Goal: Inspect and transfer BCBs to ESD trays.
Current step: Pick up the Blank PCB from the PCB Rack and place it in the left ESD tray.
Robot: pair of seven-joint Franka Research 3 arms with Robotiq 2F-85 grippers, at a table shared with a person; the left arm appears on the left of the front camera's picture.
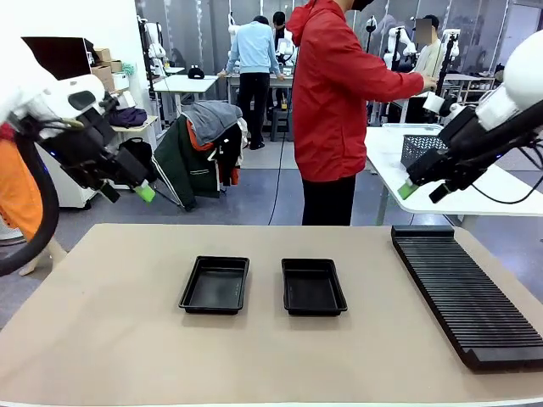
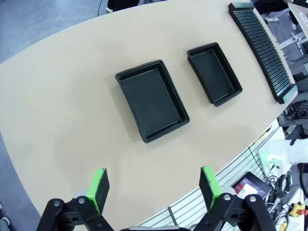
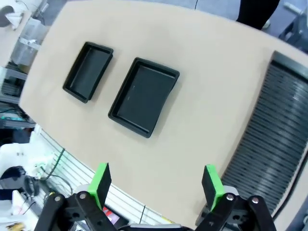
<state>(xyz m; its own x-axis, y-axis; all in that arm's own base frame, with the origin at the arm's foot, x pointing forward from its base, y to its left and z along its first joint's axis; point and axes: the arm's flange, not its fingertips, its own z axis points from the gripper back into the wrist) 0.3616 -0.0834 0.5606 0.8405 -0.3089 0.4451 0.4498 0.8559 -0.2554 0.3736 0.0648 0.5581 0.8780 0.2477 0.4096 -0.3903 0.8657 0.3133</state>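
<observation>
Two shallow black plastic ESD trays (image 1: pixel 215 285) — raised rims, rounded corners — sit side by side on the smooth beige table (image 1: pixel 102 339), near a ribbed black rack (image 1: pixel 467 288). Left fingers (image 2: pixel 99 186) and right fingers (image 3: pixel 101 182), green-padded, stand spread, well above the trays.

A long black ribbed rack (image 1: pixel 467 292) lies at the right of the tan table (image 1: pixel 102 339); a person in red (image 1: pixel 335 93) stands beyond it.

The beige table (image 1: pixel 102 339) holds two ESD trays (image 1: pixel 215 285) and a ribbed rack (image 1: pixel 467 292).
</observation>
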